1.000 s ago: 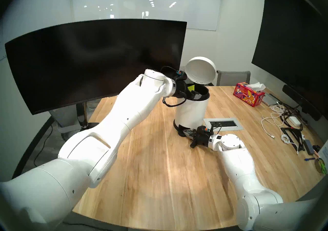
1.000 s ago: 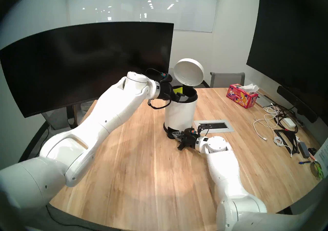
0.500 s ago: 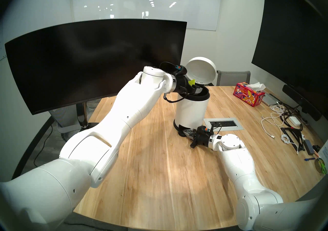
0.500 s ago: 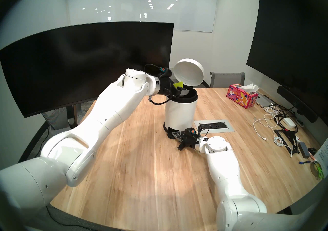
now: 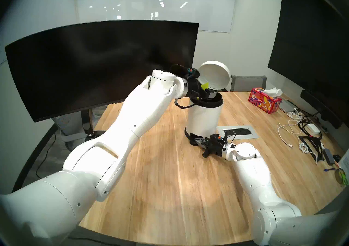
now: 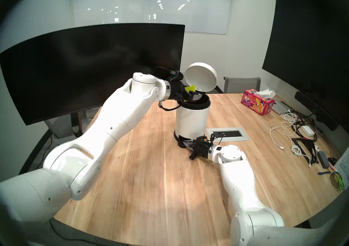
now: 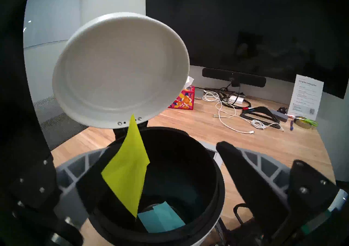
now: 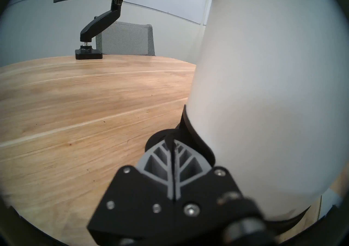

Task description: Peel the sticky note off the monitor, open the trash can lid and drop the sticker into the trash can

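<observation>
Pressure on the black foot pedal [image 5: 195, 140] at the foot of the small white cylindrical trash can [image 5: 204, 119] is supplied by the right gripper [image 8: 172, 146], its jaws closed together and empty; by this, it is judged, the round white domed lid [image 7: 120, 70] is kept raised in the upper left of the left wrist view. The left gripper [image 7: 160, 166] is held over the black inner bucket [image 7: 188, 164], jaws spread wide. The small yellow-green paper sticky note [image 7: 127, 166] is seen clinging to the lower-left finger, apparently by its adhesive rather than by any grip. It stands on a corner, its long diagonal near vertical, one tip toward the lid hinge and the other down into the bucket, above a teal sheet [image 7: 160, 219]
</observation>
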You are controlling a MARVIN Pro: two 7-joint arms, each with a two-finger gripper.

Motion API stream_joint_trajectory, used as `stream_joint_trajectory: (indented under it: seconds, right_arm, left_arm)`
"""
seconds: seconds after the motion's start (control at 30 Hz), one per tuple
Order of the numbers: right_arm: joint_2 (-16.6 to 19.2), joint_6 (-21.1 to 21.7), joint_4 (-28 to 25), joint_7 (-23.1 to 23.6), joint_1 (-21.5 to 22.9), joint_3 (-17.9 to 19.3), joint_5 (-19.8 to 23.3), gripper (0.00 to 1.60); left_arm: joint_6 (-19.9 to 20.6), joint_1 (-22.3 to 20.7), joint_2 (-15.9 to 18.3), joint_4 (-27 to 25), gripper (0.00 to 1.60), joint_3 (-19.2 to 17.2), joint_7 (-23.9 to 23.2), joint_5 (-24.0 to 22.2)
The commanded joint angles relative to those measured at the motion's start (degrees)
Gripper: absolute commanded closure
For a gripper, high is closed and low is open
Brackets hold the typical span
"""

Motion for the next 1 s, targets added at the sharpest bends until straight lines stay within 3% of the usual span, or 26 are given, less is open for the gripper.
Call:
stream_joint_trajectory:
  seconds: [0.0,0.57,0.97]
  right_arm:
    - [0.16,0.05,0.12,0.19,-0.08,-0.16,-0.17,1.60]
    - [0.17,0.05,0.12,0.17,-0.08,-0.19,-0.15,1.60]
    - [0.17,0.05,0.11,0.16,-0.09,-0.19,-0.14,1.60]
  left_arm:
    - [0.87,0.27,0.34,-1.61,0.00,0.76,-0.77,0.17]
    - [-2.38,-0.19,0.37,2.65,0.00,1.17,-1.04,0.40]
    - [-1.74,-0.09,0.07,-0.46,0.00,-0.61,-1.44,-1.08]
